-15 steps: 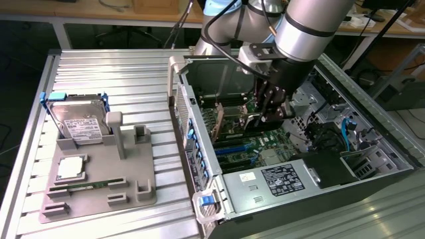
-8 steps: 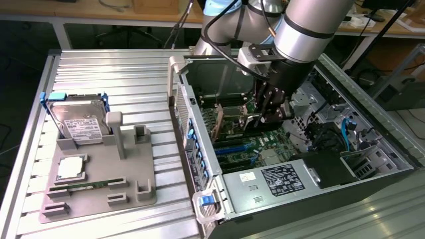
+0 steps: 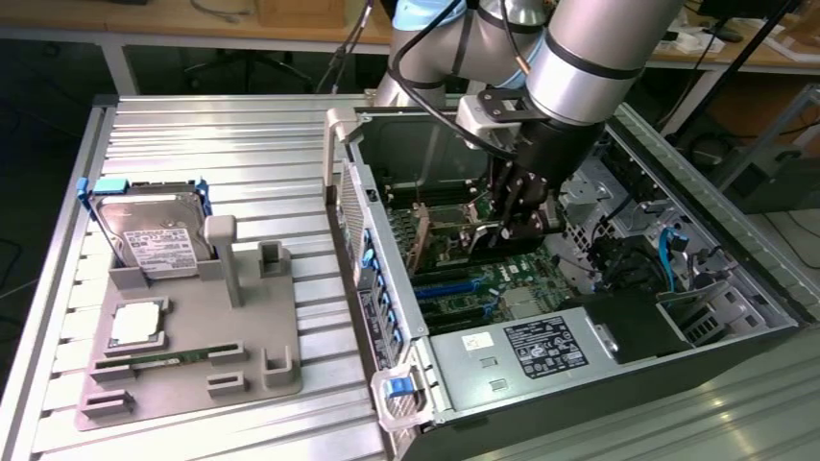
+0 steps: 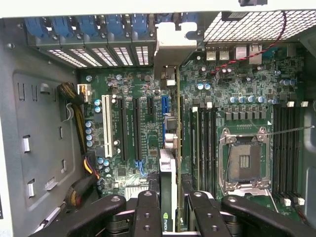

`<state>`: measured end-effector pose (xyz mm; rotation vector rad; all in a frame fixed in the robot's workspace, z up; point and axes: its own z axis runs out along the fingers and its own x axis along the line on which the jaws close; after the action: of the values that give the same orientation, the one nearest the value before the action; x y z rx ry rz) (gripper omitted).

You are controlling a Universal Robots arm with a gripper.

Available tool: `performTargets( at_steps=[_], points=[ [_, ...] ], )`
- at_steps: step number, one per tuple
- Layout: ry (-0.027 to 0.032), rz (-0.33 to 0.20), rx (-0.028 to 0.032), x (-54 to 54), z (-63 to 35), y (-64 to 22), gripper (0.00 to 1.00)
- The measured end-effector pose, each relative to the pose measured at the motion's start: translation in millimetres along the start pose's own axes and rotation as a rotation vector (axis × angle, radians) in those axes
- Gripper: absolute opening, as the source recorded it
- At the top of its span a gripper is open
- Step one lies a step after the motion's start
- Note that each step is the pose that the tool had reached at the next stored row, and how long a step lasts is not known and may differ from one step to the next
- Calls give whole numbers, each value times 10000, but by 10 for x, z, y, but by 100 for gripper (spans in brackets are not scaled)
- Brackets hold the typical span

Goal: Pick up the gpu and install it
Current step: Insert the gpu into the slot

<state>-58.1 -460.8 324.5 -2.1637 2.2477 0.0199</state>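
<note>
The gripper (image 4: 170,202) is clamped on the gpu (image 4: 169,163), its fingers (image 4: 148,207) pressed against both faces of the thin card, which hangs edge-on directly below the wrist inside the open computer case (image 3: 717,298). In the exterior view the gripper (image 3: 519,216) sits low over the motherboard (image 3: 481,283), near the middle of the case, with the card (image 3: 451,240) standing upright among the expansion slots. The card's long axis runs parallel to the black and blue slots (image 4: 134,126) and points toward the rear bracket openings (image 4: 118,52), its metal bracket (image 4: 170,57) at that end. It appears to be directly over, or already in, a slot; I cannot tell which.
</note>
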Motion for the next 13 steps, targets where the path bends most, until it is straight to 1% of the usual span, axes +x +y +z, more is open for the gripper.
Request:
performTargets(
  at_steps=[13],
  points=[
    [0,0,0,2,49,5,27]
  ],
)
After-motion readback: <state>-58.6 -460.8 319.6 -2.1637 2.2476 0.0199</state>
